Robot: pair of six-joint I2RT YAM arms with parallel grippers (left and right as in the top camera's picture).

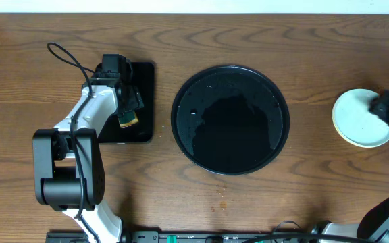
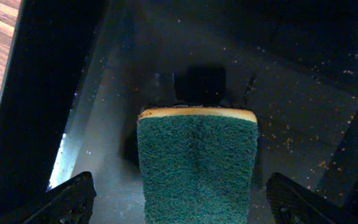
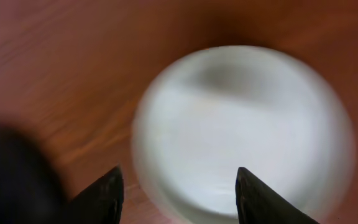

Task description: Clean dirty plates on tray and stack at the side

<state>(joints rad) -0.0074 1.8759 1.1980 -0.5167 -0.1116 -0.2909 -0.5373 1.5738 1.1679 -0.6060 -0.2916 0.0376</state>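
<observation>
Your left gripper [image 2: 179, 180] hangs wide open, its fingers clear on either side of the green sponge [image 2: 196, 168] lying on the rectangular tray [image 2: 303, 106]. Your right gripper [image 3: 179, 171] is spread too and empty, just above the plates [image 3: 241, 130]. They are blurred, probably stacked, and sit well right of the round tray [image 1: 235, 135].

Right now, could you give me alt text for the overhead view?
A large round black tray holds no plates, mid-table. The left gripper, a sponge between its fingers, is over a rectangular tray; the right gripper over a pale plate.
</observation>
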